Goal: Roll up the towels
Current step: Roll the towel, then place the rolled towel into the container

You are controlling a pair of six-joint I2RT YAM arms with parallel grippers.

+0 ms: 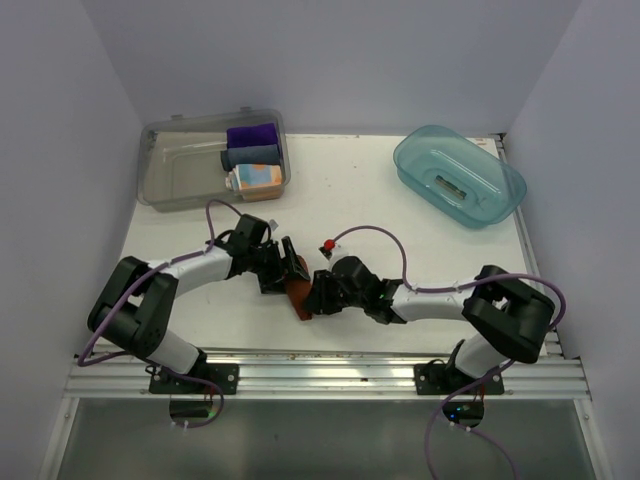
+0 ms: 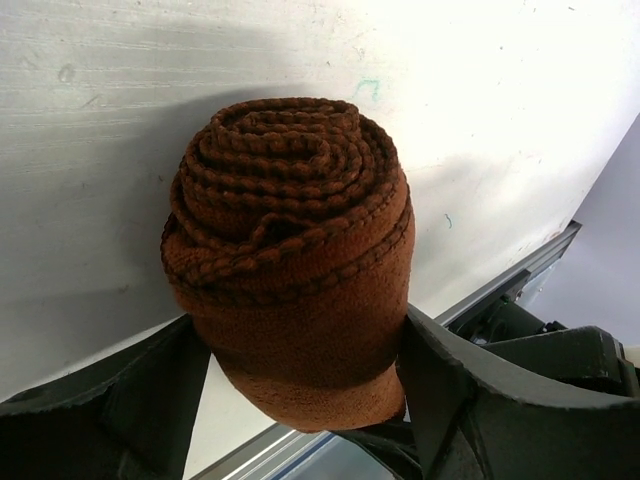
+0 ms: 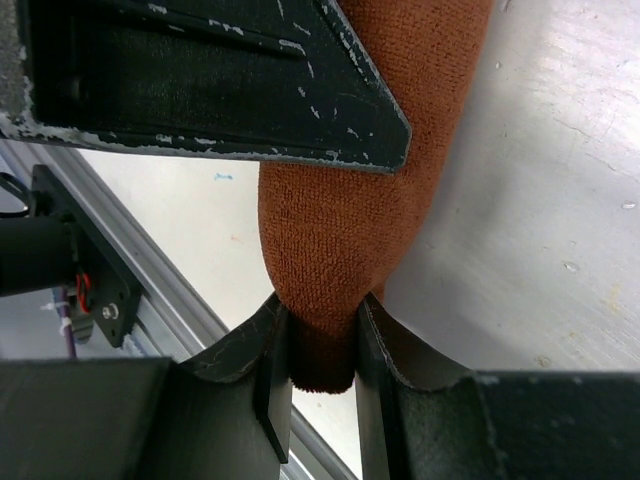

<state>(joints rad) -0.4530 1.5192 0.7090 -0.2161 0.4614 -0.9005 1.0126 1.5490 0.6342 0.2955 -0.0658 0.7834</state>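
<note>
Pale lavender walls (image 1: 330, 60) are closing in a white tabletop (image 1: 470, 255) on three sides, and a clear grey plastic bin (image 1: 175, 180) is sitting at its far left. Inside that bin a rolled purple cloth (image 1: 252, 135), a grey-blue cloth (image 1: 250, 156) and the patterned pale blue, orange and white towel (image 1: 255, 178) are lying side by side against its right wall. That towel looks already rolled.

Well nearer than the bin, toward the arms' bases, the rust-brown terry towel (image 2: 290, 260) is lying wound into a tight spiral. The left gripper (image 1: 283, 268) is straddling the roll, its fingers (image 2: 450, 390) pressing both flanks. The right gripper (image 3: 322, 370) is pinching a fold of the same towel, clamped firm.

What is remaining, I judge, is tidying this roll and carrying it to the bin. A teal plastic tub (image 1: 415, 165) is standing well right of the bin.
</note>
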